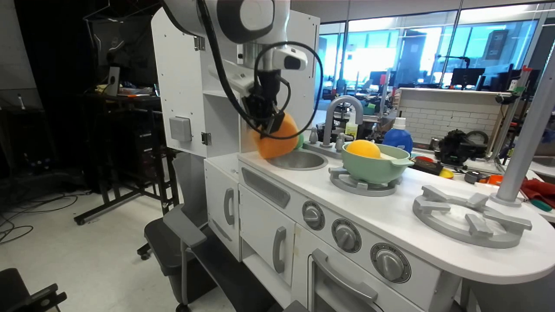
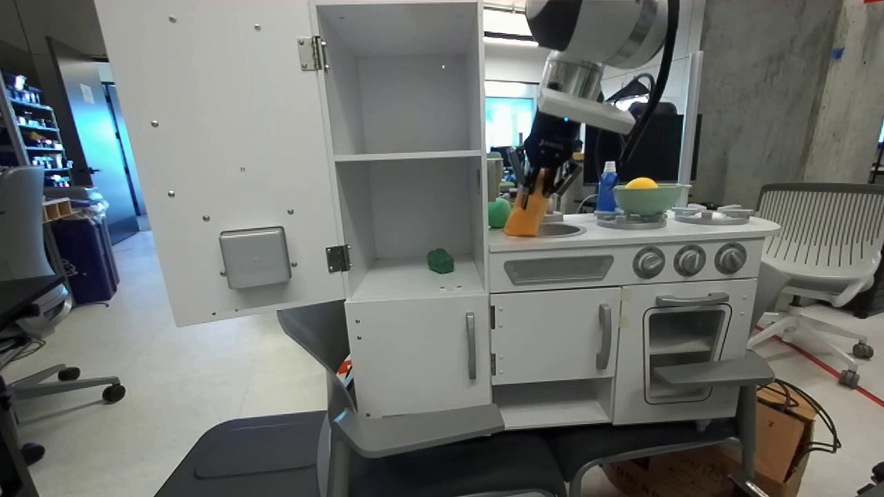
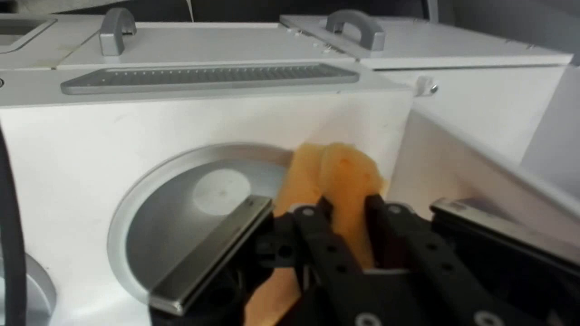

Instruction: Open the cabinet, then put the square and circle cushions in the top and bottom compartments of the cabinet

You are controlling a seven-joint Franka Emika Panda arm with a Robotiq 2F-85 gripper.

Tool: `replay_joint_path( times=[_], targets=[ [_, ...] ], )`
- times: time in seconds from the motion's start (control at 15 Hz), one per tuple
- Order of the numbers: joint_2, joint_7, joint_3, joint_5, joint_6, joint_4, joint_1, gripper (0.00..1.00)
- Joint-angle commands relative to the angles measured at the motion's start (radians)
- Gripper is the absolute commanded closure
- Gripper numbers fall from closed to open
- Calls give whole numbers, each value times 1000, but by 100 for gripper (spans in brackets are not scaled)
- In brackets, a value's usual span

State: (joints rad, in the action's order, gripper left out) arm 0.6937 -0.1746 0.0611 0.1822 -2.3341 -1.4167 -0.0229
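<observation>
Bulging past jaws, orange cushion (image 3: 350,174).

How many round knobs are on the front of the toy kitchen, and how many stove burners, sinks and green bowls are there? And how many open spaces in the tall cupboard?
Round front knobs: 3
Stove burners: 2
Sinks: 1
Green bowls: 1
Open cupboard spaces: 2
Total: 9
</observation>
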Motion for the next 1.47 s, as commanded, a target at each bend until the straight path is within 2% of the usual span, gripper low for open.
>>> replay_joint_path(
  times=[0.0, 0.33, 0.53, 0.67, 1.0, 1.27, 1.4],
  targets=[
    [-168, 78, 35, -15, 170, -106, -31, 97],
    [-354, 225, 86, -6, 402, -203, -60, 97],
    [-355, 249, 94, -86, 527, -141, -118, 97],
    [-314, 206, 93, -200, 548, -76, -175, 97],
    [-181, 87, 64, -511, 503, 69, -309, 97],
    [-95, -5, 14, -715, 478, 192, -400, 97],
    [-61, -60, -20, -798, 425, 221, -429, 97]
  ],
)
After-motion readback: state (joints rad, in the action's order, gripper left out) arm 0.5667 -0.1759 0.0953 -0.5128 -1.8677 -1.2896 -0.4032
